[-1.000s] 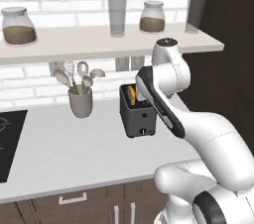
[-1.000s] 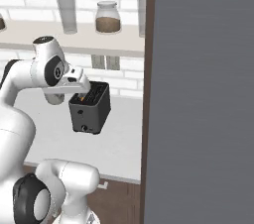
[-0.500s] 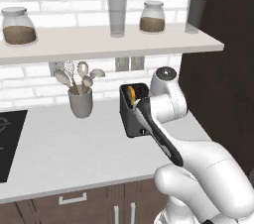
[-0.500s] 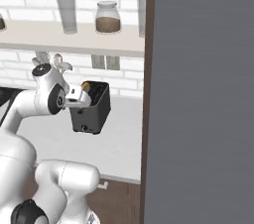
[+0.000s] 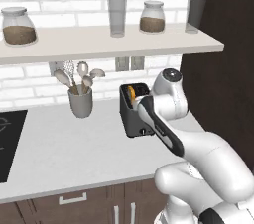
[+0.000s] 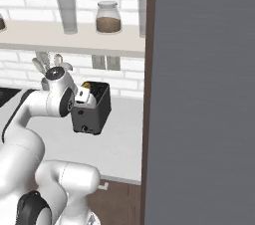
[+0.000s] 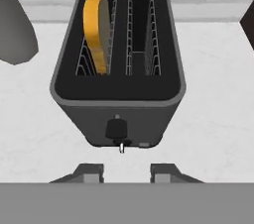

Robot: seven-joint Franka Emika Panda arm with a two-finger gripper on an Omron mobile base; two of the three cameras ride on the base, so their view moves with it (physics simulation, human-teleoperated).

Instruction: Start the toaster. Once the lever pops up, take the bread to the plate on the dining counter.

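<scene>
A dark grey toaster point(image 7: 118, 64) fills the centre of the hand view, standing on a pale tabletop point(image 7: 213, 94). A slice of bread point(image 7: 95, 27) stands up out of its left slot. The end effector point(image 7: 127, 172) sits at the bottom edge, fingers apart and empty, just short of the toaster's front knob point(image 7: 116, 130); contact seems unlikely.

A kitchen: brick wall, jar shelf point(image 5: 99, 44), toaster point(image 5: 133, 111), utensil crock point(image 5: 80, 103).

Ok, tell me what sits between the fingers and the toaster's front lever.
Nothing: in the hand view only bare grey counter separates the fingers from the lever on the toaster.
</scene>
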